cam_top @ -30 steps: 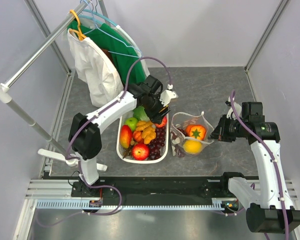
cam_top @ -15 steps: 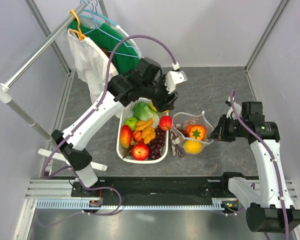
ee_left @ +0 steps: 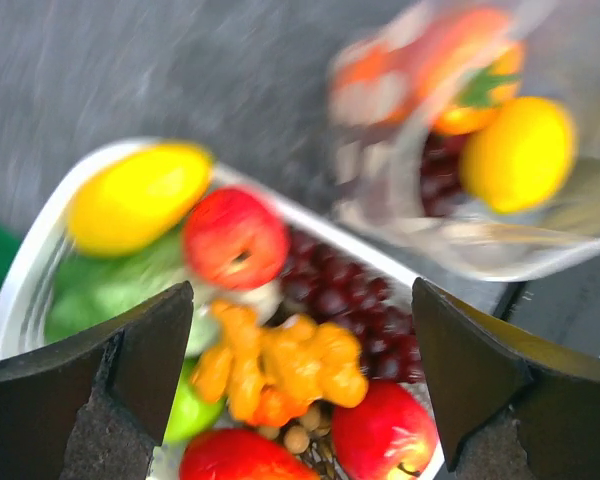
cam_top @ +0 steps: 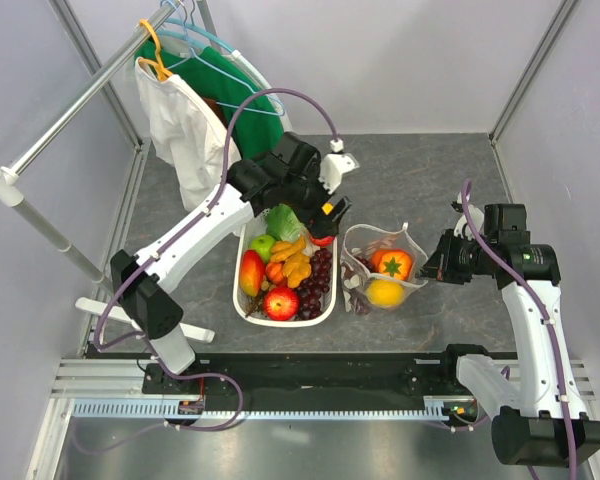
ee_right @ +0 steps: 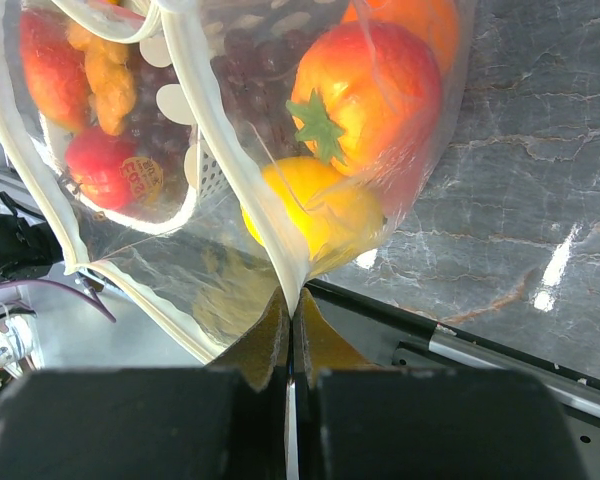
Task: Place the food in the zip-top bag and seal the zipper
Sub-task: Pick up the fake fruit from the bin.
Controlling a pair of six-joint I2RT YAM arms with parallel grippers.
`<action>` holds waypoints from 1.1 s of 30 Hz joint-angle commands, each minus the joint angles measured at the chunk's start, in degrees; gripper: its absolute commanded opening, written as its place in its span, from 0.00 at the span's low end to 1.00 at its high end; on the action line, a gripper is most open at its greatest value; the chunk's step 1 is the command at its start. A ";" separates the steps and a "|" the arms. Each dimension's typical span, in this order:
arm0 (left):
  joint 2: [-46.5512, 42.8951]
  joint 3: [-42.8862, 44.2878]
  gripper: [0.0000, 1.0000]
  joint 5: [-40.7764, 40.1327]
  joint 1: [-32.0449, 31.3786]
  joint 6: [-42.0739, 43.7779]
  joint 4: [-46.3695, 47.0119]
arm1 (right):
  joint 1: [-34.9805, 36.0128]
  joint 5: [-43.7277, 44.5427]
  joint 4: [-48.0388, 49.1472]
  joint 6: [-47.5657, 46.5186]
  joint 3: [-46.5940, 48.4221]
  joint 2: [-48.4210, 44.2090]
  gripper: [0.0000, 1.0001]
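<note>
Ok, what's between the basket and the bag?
Just a narrow strip of bare table, nothing on it. The left wrist view shows it between the basket rim and the bag.

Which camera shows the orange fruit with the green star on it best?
The right wrist view. There the orange fruit looks big and sharp through the clear bag. The top view shows it small inside the bag; the left wrist view shows it blurred near the top edge.

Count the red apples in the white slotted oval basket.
2. One red apple lies at the white slotted basket's near end, one at its far end under the left claw. More may be hidden.
</note>
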 commanded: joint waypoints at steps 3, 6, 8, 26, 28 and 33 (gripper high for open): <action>-3.74 -7.69 0.98 -10.12 1.56 -7.67 5.67 | -0.38 -0.03 0.89 -0.02 1.30 -0.48 0.00; -1.90 -7.53 0.99 -14.45 1.82 -9.43 6.20 | -0.38 0.06 0.98 0.07 1.12 -0.39 0.00; 0.22 -7.09 1.00 -15.25 2.08 -10.39 5.68 | -0.47 0.15 0.89 0.07 1.12 -0.57 0.00; 10.85 -4.01 0.95 -13.41 1.38 -14.44 6.82 | -0.56 -0.12 1.42 0.24 0.42 -0.48 0.00; 11.90 -3.66 0.91 -13.06 1.38 -14.53 7.08 | -0.56 -0.12 1.33 0.07 0.68 -0.31 0.00; 12.79 -3.05 0.79 -12.26 1.20 -14.36 7.34 | -0.64 -0.29 1.24 0.07 0.86 -0.22 0.00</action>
